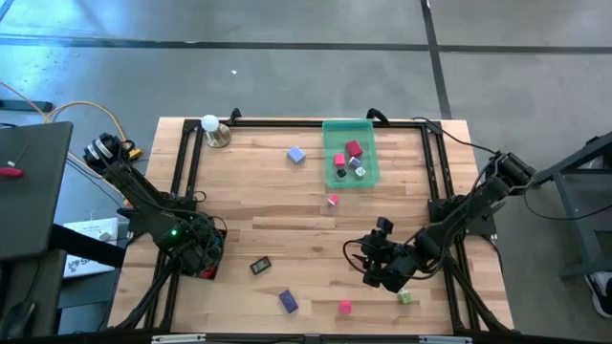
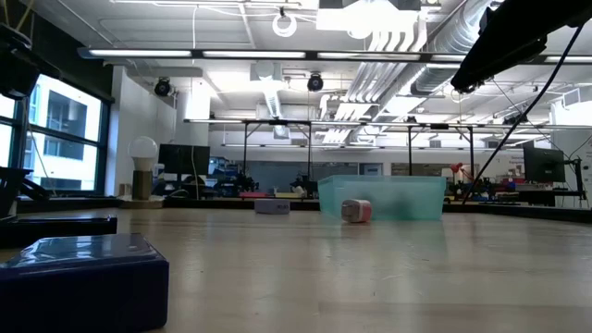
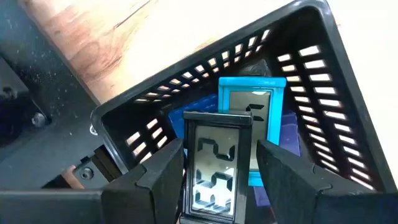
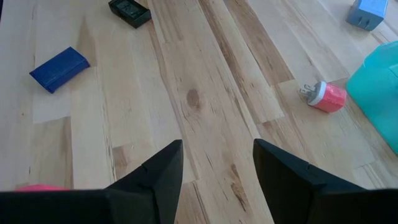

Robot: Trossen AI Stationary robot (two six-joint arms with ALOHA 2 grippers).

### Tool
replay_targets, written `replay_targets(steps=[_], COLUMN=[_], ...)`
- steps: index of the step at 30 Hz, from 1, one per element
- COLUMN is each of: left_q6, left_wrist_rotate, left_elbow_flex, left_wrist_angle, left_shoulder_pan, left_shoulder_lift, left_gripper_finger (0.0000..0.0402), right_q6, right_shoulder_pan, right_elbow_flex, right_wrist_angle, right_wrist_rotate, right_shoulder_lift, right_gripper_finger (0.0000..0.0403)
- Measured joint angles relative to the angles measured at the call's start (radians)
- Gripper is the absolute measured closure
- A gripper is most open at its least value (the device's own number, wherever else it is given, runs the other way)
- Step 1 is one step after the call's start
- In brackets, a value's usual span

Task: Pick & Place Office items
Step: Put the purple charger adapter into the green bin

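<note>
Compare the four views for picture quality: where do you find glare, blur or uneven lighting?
Low view: ceiling lights glare, the dark blue block up close is blurred. Left wrist view: the black clock display reflects light inside the shadowed black tray. Right wrist view: evenly lit, soft shadows. High view: even, small items lack detail.

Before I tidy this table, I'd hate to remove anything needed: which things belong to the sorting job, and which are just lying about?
Job:
black-framed display between left gripper fingers
teal-framed display
black basket
green tray
blue block
pink plug

Lying about:
white ball on metal base
</note>
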Motion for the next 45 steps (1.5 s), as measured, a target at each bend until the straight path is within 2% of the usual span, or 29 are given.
replay_targets(steps=[4,19,38,45], left_q6=[0.07,-0.077,-0.061,-0.101], left_wrist_rotate=[0.0,0.015,0.051,0.085], left_elbow_flex=[0.0,0.0,0.0,0.0], left_wrist_angle=[0.0,-0.026,-0.016,-0.006], left_shoulder_pan=[0.0,0.012,0.013,0.018], left_shoulder_lift=[0.0,0.0,0.0,0.0], left_gripper_finger=[0.0206,0.0206,0.0205,0.0163], right_q6=[0.0,0.0,0.0,0.0], right_shoulder_pan=[0.0,0.0,0.0,0.0], right_elbow_flex=[0.0,0.0,0.0,0.0], right_wrist_angle=[0.0,0.0,0.0,0.0], right_wrist_rotate=[0.0,0.0,-0.001,-0.001], right_shoulder_lift=[0.0,0.0,0.0,0.0], right_gripper_finger=[0.022,0.022,0.022,0.022])
